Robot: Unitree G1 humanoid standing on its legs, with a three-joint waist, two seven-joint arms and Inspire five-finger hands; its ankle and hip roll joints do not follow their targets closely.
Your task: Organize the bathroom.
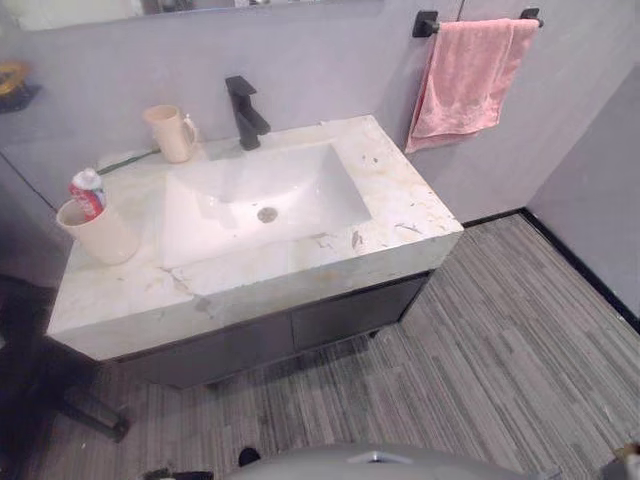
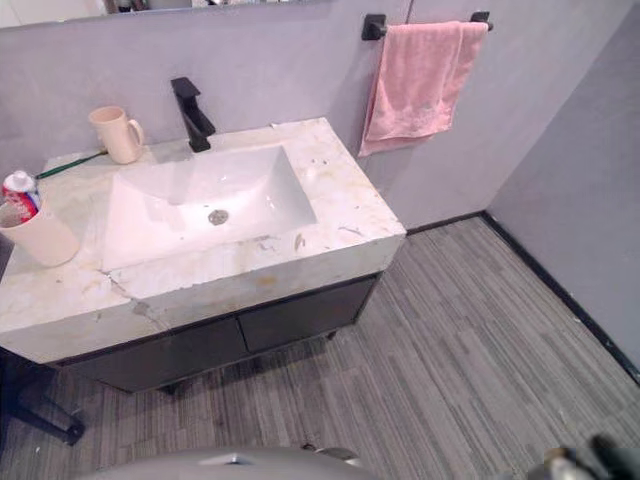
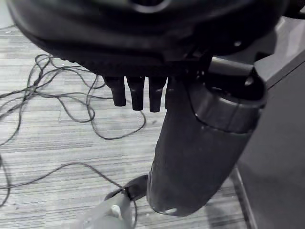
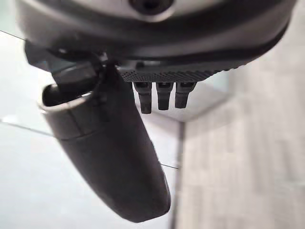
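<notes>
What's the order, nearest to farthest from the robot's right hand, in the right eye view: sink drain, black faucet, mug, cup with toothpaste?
From the right hand, low at the robot's right:
1. Sink drain, in the middle of the basin.
2. Black faucet, behind the basin.
3. Mug, back left, and cup with toothpaste, at the left edge: too close to call.

- The counter looks like veined, polished marble.
- The basin is smooth, glossy white.
- The faucet is matt black.
- The pink towel is soft terry cloth.
- The floor shows streaked grey wood-look planks.
</notes>
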